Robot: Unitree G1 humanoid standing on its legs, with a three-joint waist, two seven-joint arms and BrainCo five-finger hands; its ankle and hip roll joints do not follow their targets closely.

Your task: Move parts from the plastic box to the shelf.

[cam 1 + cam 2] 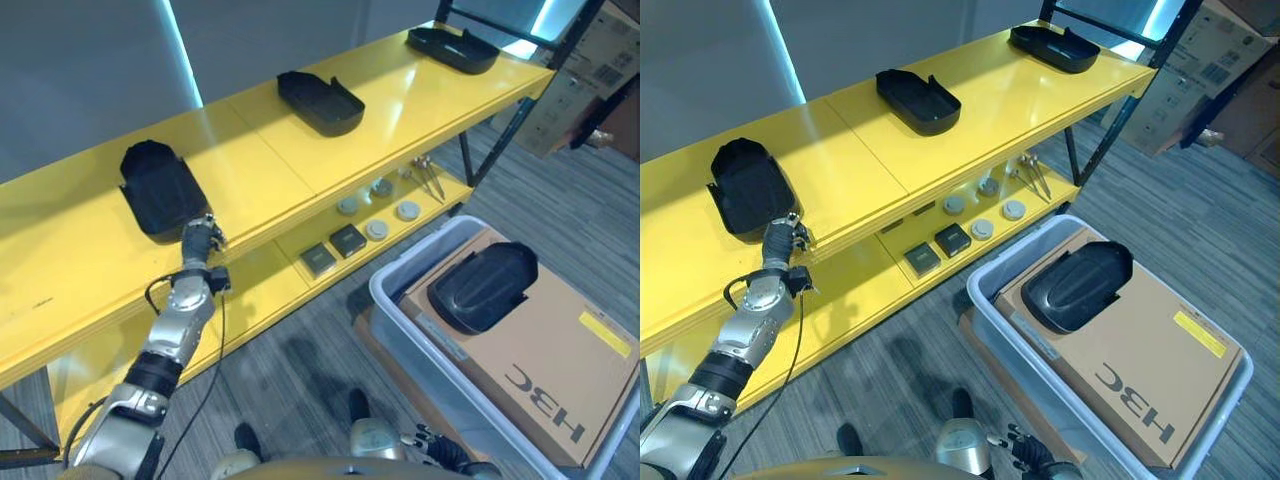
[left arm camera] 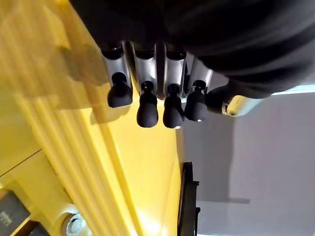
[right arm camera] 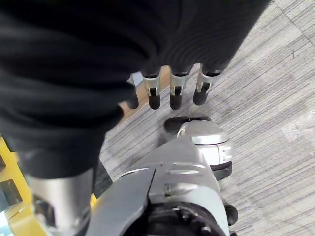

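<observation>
Large dark letters (image 1: 545,404) stand on the cardboard box (image 1: 530,330), well to the right of the left robot hand (image 1: 201,240), near a yellow label (image 1: 605,333) too small to read.

I see grey striped carpet (image 1: 300,360) underfoot and a grey wall (image 1: 90,70) behind, cut by a thin vertical strip of cyan light (image 1: 182,50). Stacked cardboard cartons (image 1: 590,70) stand in the far right corner, beside a dark metal frame upright (image 1: 510,125).

Black moulded parts (image 1: 160,188) lie on the bright yellow shelf (image 1: 250,170), another black part (image 1: 484,286) on a brown cardboard box (image 1: 545,350) inside the pale grey plastic box (image 1: 420,330), above grey striped carpet (image 1: 560,200).
</observation>
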